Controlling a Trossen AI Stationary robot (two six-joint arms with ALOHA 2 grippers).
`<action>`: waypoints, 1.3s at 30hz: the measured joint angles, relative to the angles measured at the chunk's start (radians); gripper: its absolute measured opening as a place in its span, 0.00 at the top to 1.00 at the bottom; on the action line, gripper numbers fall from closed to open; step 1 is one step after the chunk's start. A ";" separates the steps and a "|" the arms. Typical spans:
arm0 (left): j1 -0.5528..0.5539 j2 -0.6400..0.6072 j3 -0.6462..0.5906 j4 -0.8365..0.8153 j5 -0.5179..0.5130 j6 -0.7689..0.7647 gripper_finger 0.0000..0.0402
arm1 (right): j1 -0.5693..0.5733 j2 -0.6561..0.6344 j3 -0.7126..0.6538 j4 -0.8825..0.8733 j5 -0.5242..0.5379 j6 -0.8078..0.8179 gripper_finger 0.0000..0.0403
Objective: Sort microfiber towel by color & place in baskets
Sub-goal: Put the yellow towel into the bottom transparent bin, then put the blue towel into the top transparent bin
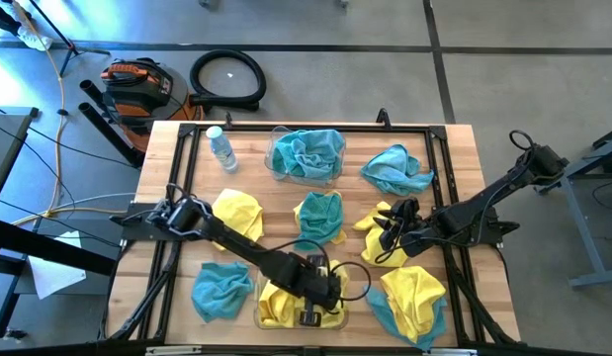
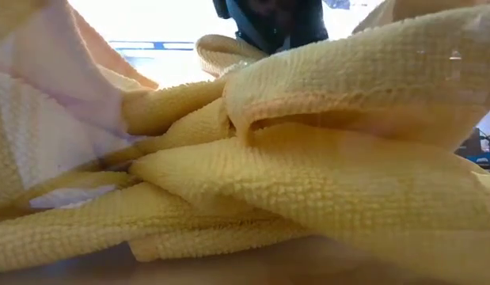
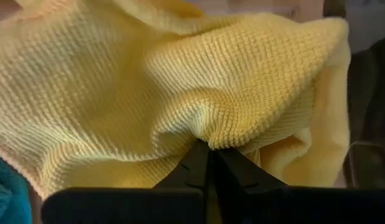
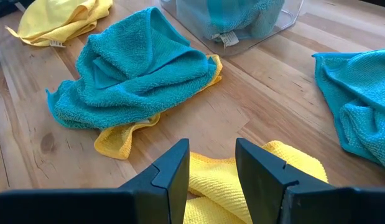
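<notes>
My left gripper (image 1: 318,287) hangs over the near clear bin (image 1: 256,318), which holds yellow towels (image 1: 281,307), and is shut on one of them (image 3: 180,81). My right gripper (image 1: 390,232) is open, low over a loose yellow towel (image 4: 217,183) right of the table's middle; the fingers stand over its edge, and touch cannot be told. The far bin (image 1: 274,163) holds teal towels (image 1: 307,150). In the low view, yellow towel (image 2: 308,158) fills the picture, with a dark gripper (image 2: 268,20) above it. My left gripper pinches a bunched fold (image 3: 211,138) of the yellow towel between its two shut fingers (image 3: 192,165). The cloth gathers into puckers at the fingertips and spreads out beyond them. It comes from above over the near bin; whether the towel is lifted clear cannot be told.
Loose on the wooden table lie a yellow towel (image 1: 236,213), a teal one (image 1: 221,292), a teal one over yellow (image 1: 320,218), a teal one (image 1: 397,168) and a yellow-and-teal heap (image 1: 414,302). A small clear water bottle (image 1: 221,148) stands far left of the far bin.
</notes>
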 joint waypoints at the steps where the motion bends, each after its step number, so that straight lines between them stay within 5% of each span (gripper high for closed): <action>1: 0.004 0.000 0.001 0.001 0.008 -0.003 0.97 | 0.000 0.000 0.000 0.000 0.000 0.000 0.69; 11: 0.011 -0.008 0.000 -0.006 0.020 0.044 0.74 | 0.000 0.000 0.000 0.001 0.000 0.005 0.69; 17: 0.026 -0.083 0.000 -0.036 0.005 0.100 0.70 | 0.000 0.000 0.000 0.001 0.000 0.002 0.69; 29: 0.012 -0.213 -0.014 -0.357 -0.260 0.125 0.71 | 0.000 0.000 0.000 0.004 -0.002 0.001 0.69; 33: -0.001 -0.253 -0.112 -0.400 -0.295 0.056 0.74 | 0.000 0.000 0.000 -0.001 -0.003 0.001 0.69; 39: 0.002 -0.479 -0.449 -0.299 -0.316 -0.103 0.78 | 0.000 0.000 0.000 -0.009 -0.006 0.000 0.69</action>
